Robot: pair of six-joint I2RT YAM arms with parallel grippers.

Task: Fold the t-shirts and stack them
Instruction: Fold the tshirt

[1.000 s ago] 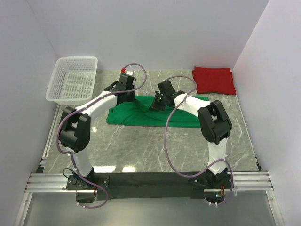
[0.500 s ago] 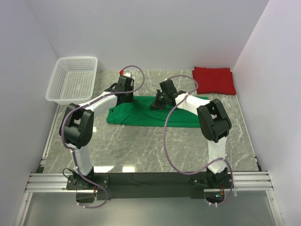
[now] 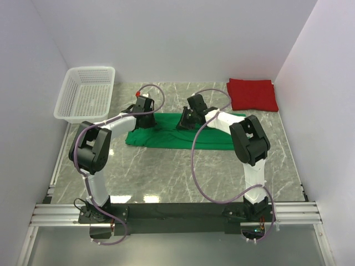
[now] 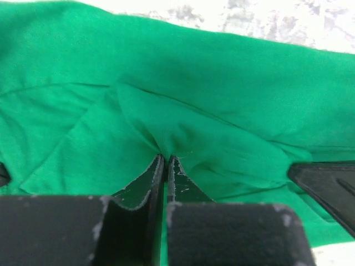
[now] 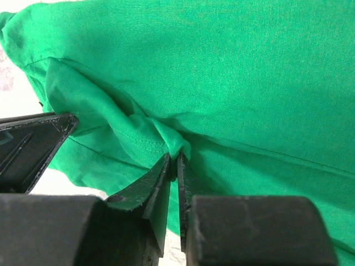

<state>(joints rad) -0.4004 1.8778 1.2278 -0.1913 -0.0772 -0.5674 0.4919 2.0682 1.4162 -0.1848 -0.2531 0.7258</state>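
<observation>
The green shirt (image 3: 166,137) lies mid-table as a long band, with the folded red shirt (image 3: 252,94) at the far right. Over the last second the left gripper (image 4: 165,159) has lowered its pinch of the cloth toward the table, so the fold looks under way. It and the right gripper (image 5: 173,157) reach in low and tilted down, jaws pressed together on bunched green cloth

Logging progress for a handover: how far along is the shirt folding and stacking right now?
Done: the red t-shirt lies folded as a rectangle at the far right. In hand: the left gripper and right gripper are each shut on a pinch of the green t-shirt, which lies as a long band in the middle. Left: finish folding the green one, then stack the two.
</observation>
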